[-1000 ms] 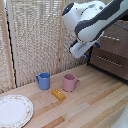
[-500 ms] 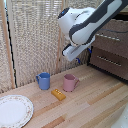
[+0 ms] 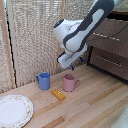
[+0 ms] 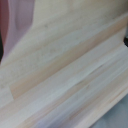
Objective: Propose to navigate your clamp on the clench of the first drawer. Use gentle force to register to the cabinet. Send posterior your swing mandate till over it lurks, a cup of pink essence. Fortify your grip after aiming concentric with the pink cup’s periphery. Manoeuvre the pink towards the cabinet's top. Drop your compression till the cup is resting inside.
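Hovering: hand [image 3: 75, 64], jaw spread wide, empty, above pink cup [image 3: 70, 82] on worktop [image 3: 95, 107]; blue mug [image 3: 44, 80] at cup's 9 o'clock. Risk: off-centre descent tipping cup.

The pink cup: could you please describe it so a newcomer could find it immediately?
On the wooden table, beneath the white arm's clamp, two mugs stand side by side. The pink cup is the one nearer the cabinet; the blue mug sits on its other side.

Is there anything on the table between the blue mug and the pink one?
No. In the exterior view, only bare wood shows between the blue mug and the pink cup; the small orange block lies nearer the camera.
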